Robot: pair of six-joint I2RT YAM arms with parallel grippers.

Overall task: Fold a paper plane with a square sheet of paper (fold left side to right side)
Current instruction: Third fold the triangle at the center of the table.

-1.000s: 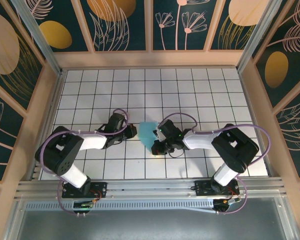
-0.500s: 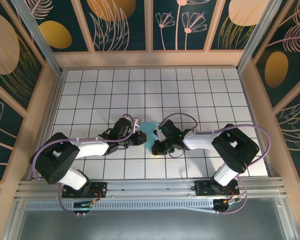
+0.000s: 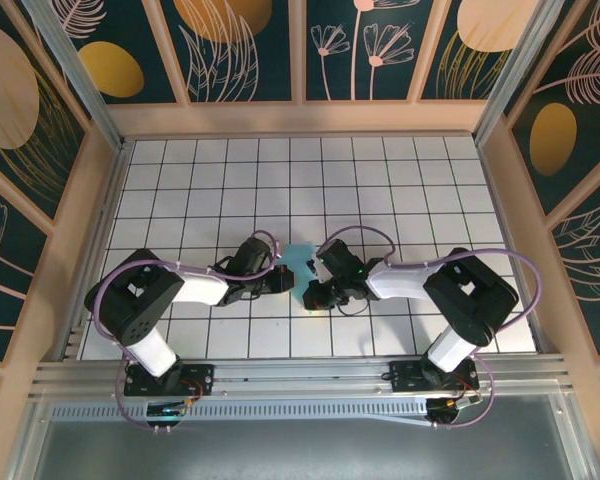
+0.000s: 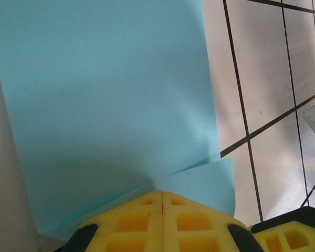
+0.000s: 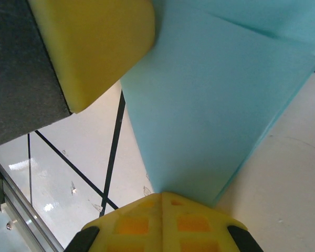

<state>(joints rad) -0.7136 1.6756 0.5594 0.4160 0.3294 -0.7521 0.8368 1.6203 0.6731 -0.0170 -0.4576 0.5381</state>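
Observation:
The turquoise sheet of paper (image 3: 300, 258) lies partly folded on the white grid table between my two arms. My left gripper (image 3: 283, 280) is shut, and its yellow fingertips rest on the paper's left part. In the left wrist view the paper (image 4: 105, 94) spreads ahead of the shut left gripper (image 4: 163, 194), with a folded flap (image 4: 210, 178) at the right. My right gripper (image 3: 308, 297) is shut too. In the right wrist view the right gripper (image 5: 163, 195) meets the narrow near end of the paper (image 5: 210, 105). A yellow finger of the left gripper (image 5: 94, 47) is at the upper left.
The white gridded table (image 3: 400, 190) is fenced by wooden walls (image 3: 100, 200) at the left, back and right. An aluminium rail (image 3: 300, 375) with both arm bases runs along the near edge. Purple cables loop over both arms.
My left gripper has slid right onto the paper, so less turquoise shows from above. The right arm has stayed in place.

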